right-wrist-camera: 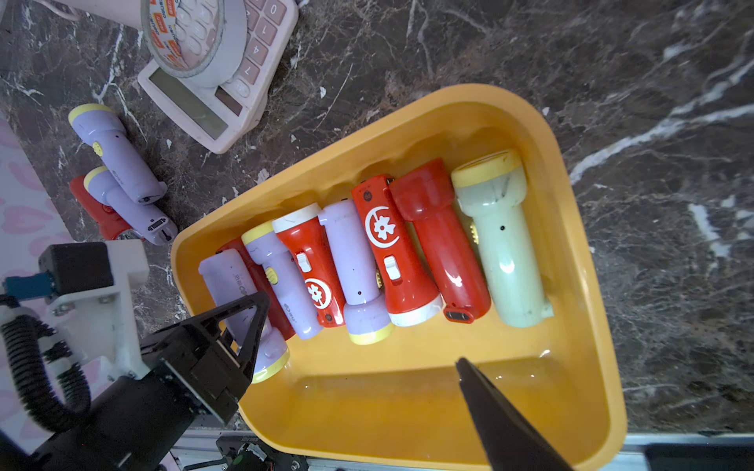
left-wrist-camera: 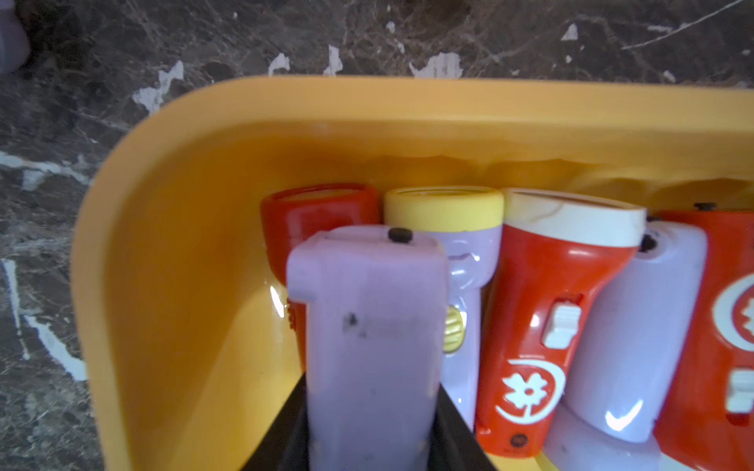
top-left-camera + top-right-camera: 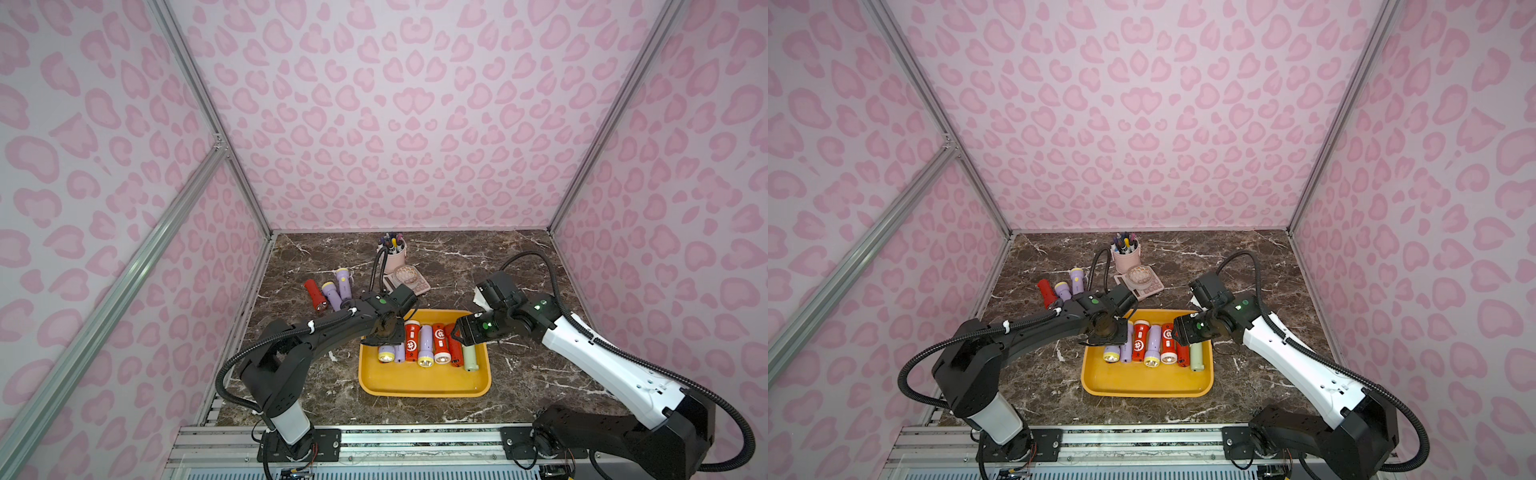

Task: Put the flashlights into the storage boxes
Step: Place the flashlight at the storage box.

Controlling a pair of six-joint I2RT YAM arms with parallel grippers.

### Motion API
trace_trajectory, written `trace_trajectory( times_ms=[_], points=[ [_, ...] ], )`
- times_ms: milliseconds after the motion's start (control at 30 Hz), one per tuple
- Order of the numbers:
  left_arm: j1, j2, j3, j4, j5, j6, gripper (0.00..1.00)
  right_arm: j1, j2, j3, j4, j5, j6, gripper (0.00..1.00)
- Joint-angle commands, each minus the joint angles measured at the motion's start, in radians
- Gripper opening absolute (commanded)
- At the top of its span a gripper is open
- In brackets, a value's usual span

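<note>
The yellow-orange storage box (image 3: 424,384) lies in the middle of the table and holds a row of several flashlights, lilac, red and one pale green (image 1: 502,244). My left gripper (image 2: 373,407) is shut on a lilac flashlight (image 2: 373,326) at the row's left end. That flashlight lies partly over a red one (image 2: 318,212). My right gripper (image 3: 460,334) hangs over the box's right side. Its one visible finger (image 1: 497,412) is above bare box floor, with nothing held. Two lilac flashlights (image 3: 344,282) (image 3: 332,296) and a red one (image 3: 314,296) lie on the table at the back left.
A pink pen cup (image 3: 394,253) stands at the back. In front of it lies a pink calculator (image 3: 415,286) with a roll of tape (image 3: 405,274) on it. Pink patterned walls close in three sides, and the arm bases sit at the front rail.
</note>
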Motion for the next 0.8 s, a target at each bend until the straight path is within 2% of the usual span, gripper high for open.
trace_trajectory(
  times_ms=[0,267,600,767],
  points=[
    [0.001,0.013,0.017,0.011,-0.022,0.011,0.42,-0.004,0.001,0.014,-0.031,0.009,-0.015,0.65],
    [0.001,0.017,0.05,-0.023,-0.055,0.045,0.51,-0.006,0.031,0.051,-0.046,0.012,-0.015,0.65],
    [0.015,-0.031,0.125,-0.122,-0.098,0.078,0.55,-0.006,0.094,0.107,-0.045,0.008,-0.023,0.64],
    [0.087,-0.1,0.17,-0.179,-0.122,0.126,0.58,-0.006,0.135,0.157,-0.043,0.005,-0.03,0.65]
  ],
)
